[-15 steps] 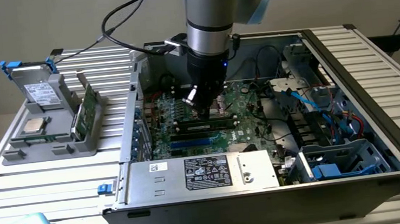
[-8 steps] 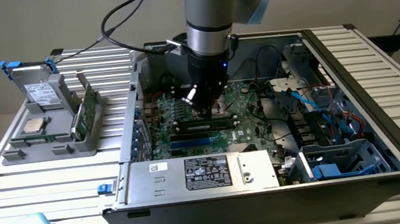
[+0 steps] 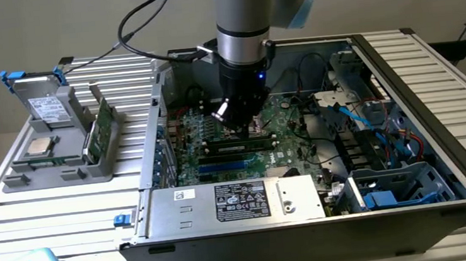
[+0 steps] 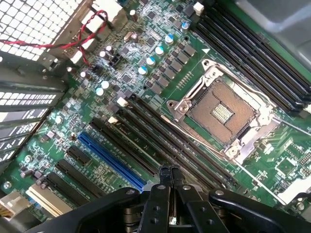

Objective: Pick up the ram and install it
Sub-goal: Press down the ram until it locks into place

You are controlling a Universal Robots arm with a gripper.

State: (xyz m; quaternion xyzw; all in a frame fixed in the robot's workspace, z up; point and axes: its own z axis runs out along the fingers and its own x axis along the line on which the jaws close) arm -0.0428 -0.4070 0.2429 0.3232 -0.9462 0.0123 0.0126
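The ram (image 3: 239,146), a long dark stick, lies along one of the black memory slots (image 4: 160,141) of the motherboard (image 3: 216,129) inside the open computer case. My gripper (image 3: 245,129) hangs straight down just above the stick's middle. In the wrist view the gripper (image 4: 170,171) has its two black fingers pressed together with nothing between them, their tips right over the row of slots. Whether the tips touch the stick I cannot tell. The empty processor socket (image 4: 223,114) lies beside the slots.
The case wall (image 3: 153,131) and the silver power supply (image 3: 231,203) hem in the board. Blue and black cables (image 3: 368,125) and a drive cage (image 3: 394,186) fill the exterior view's right. Outside, a grey fixture (image 3: 25,167) holds a processor chip (image 3: 40,145), a taller green card (image 3: 98,126) and a drive (image 3: 45,106).
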